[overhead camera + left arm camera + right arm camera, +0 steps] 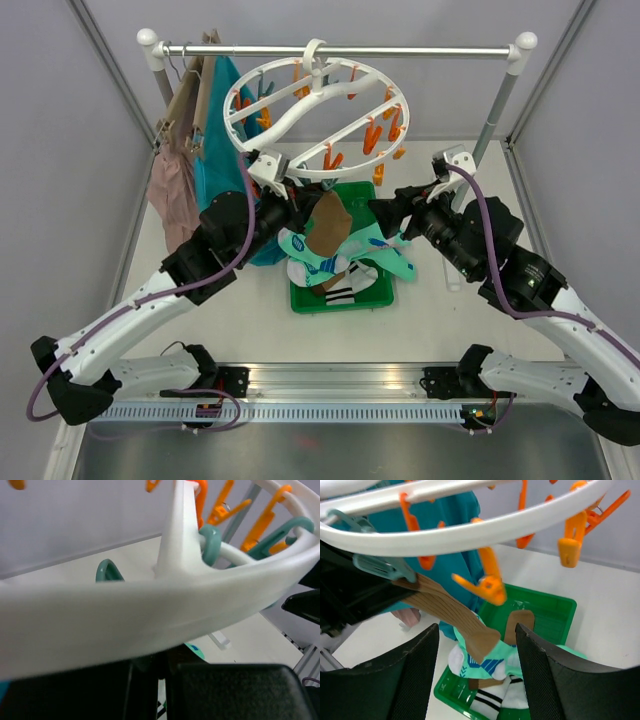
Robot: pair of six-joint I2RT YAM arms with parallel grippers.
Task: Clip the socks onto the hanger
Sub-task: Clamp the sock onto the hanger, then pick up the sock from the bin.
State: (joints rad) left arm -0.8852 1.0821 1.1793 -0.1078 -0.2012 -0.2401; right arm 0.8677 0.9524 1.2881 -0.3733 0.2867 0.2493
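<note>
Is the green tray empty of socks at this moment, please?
No, the right wrist view shows a mint-teal sock and striped white socks lying in the green tray.

This is a robotics lab test cell, not a home. Plain grey wall panels (50, 150) in metal framing box in a bare white tabletop (450, 325). Two black-and-white robot arms, left (150, 300) and right (560, 300), are bolted to an aluminium rail (335, 380) with loose cabling. A chrome clothes rail (430, 50) carrying a round white plastic peg hanger (290, 115) stands on the table itself.
</note>
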